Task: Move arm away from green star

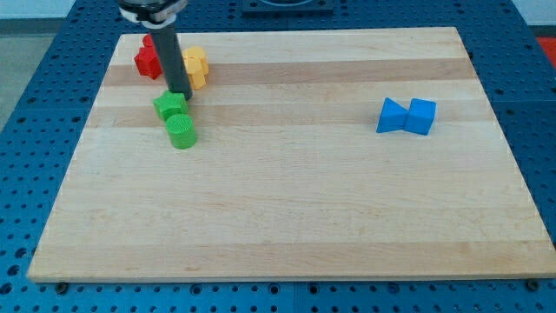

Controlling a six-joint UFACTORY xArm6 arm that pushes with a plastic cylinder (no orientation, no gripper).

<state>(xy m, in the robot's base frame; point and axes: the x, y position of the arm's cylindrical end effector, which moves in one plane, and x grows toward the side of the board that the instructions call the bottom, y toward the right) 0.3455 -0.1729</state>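
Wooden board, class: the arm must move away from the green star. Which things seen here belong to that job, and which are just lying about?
Belongs to the job:
my tip, touching the star's top edge
green star

Just lying about:
green cylinder
red block
yellow block
blue triangular block
blue cube

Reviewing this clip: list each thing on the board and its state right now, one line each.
My tip: down at the green star block's top edge.
Green star block: touching the green cylinder block.
Green cylinder block: upright.
Yellow block: right of the rod.
Red block: partly hidden by the rod.
Two blue blocks: side by side.
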